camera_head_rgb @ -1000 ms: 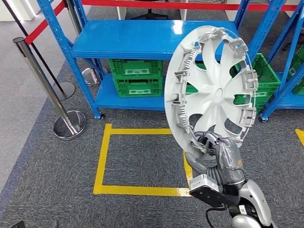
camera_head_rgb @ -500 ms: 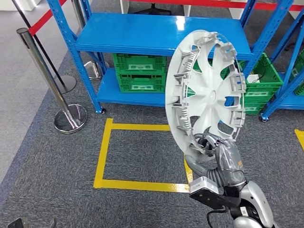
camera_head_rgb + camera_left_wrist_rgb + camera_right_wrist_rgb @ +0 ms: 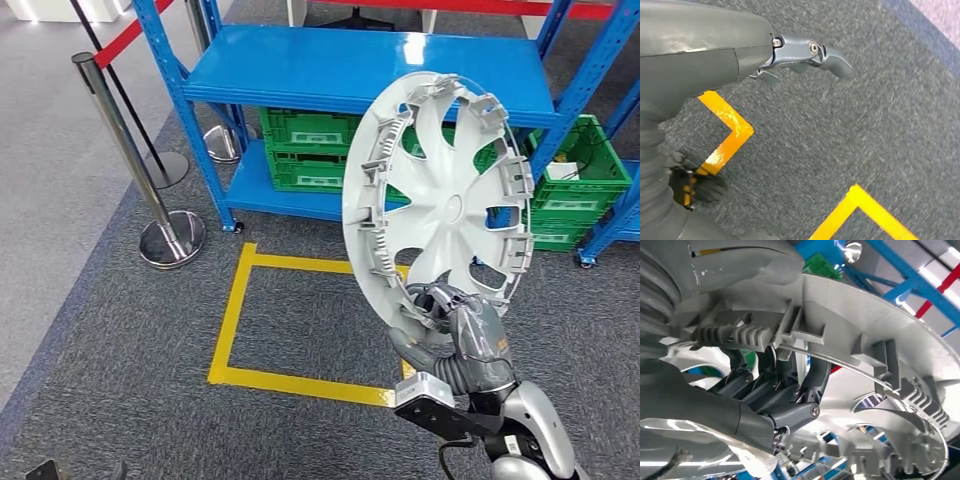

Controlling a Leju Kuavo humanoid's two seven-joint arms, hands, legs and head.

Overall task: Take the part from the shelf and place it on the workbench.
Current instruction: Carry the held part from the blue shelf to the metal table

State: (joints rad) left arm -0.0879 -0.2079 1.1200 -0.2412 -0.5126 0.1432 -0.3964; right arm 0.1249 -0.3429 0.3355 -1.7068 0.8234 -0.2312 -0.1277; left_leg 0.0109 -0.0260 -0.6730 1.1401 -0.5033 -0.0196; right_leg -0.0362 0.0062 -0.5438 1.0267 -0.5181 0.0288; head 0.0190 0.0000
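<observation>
The part is a white wheel cover [image 3: 438, 195] with curved spokes and clips round its rim, standing upright on edge in the head view. My right hand [image 3: 453, 335] grips its lower rim from below, well in front of the blue shelf [image 3: 355, 70]. Seen from the right wrist, the dark fingers [image 3: 791, 395] hook through the wheel cover [image 3: 866, 340] at its ribbed rim. My left hand [image 3: 806, 52] hangs over grey carpet with its fingers stretched out and nothing in it.
Green crates [image 3: 309, 150] sit on the shelf's lower board, another green crate [image 3: 581, 180] at the right. A yellow taped rectangle [image 3: 234, 310] marks the carpet. Chrome stanchions [image 3: 143, 170] with a red belt stand at the left.
The whole view has shifted: shelf, stanchions and tape now sit further right in the picture. The wheel cover stays in my right hand, turned a little more face-on.
</observation>
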